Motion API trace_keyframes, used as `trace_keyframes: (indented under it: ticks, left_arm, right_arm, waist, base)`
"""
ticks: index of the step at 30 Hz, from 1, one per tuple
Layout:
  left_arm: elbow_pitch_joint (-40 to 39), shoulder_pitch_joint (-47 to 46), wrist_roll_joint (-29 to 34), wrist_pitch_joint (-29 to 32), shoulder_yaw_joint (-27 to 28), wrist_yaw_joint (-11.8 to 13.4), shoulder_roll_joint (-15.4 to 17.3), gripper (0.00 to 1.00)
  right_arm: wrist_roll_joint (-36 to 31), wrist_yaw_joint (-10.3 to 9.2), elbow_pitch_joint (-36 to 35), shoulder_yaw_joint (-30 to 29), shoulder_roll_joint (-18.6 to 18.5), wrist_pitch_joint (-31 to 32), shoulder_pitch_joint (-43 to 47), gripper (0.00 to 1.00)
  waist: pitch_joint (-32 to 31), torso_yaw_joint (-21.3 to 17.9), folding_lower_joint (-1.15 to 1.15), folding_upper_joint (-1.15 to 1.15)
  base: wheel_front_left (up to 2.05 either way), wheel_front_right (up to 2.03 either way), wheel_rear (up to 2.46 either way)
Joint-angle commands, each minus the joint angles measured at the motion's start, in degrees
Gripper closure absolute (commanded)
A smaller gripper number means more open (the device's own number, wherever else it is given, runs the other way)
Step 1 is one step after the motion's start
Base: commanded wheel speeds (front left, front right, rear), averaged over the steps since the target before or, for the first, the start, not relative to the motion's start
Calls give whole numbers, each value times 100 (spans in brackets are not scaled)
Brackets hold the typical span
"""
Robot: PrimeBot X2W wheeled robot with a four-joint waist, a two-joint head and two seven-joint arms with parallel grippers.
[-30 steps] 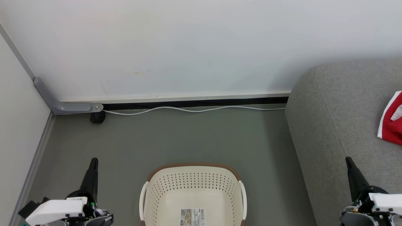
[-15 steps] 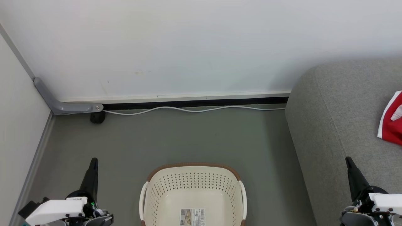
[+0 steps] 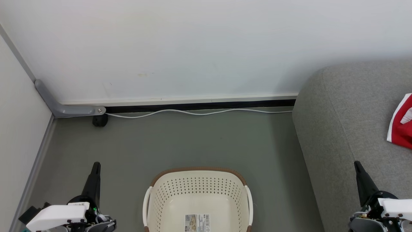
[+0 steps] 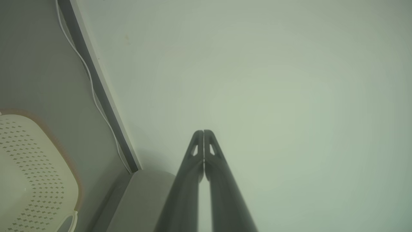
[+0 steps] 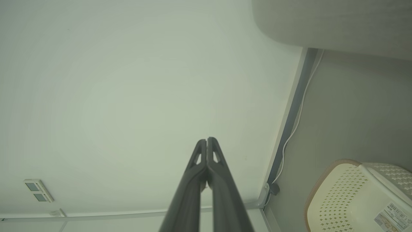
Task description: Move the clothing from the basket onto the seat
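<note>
Grey floor lies open across the middle of the head view, from the wall at the top down to the basket at the bottom centre. A white cable runs along the wall's foot, meeting a grey bracket and black wheel at the upper left. A side panel closes the left edge. The sofa blocks the right side, red clothing lying on it at the right edge.

Left gripper, two long dark tapered fingers on my white wrist housing, sits low on my left. It points forward and its tip leans slightly inward. The fingers are pressed together, tips touching. Right gripper, same build, sits low on my right, mirrored. Its fingers are likewise closed tip to tip.
</note>
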Motion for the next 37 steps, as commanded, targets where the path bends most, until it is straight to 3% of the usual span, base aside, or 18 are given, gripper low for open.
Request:
trace_keyframes:
  ticks: [1, 37]
  left_arm:
    - [-152, -326, -14, 40, 192, -47, 69, 100]
    - [-152, -326, -13, 41, 193, -47, 68, 100]
  right_arm:
    - [29, 9, -179, 90, -57, 47, -256, 100]
    - [27, 9, -179, 88, -56, 49, -257, 100]
  waist:
    - [0, 0, 0, 0]
    - [0, 0, 0, 0]
  base:
    - [0, 0, 0]
    - [0, 0, 0]
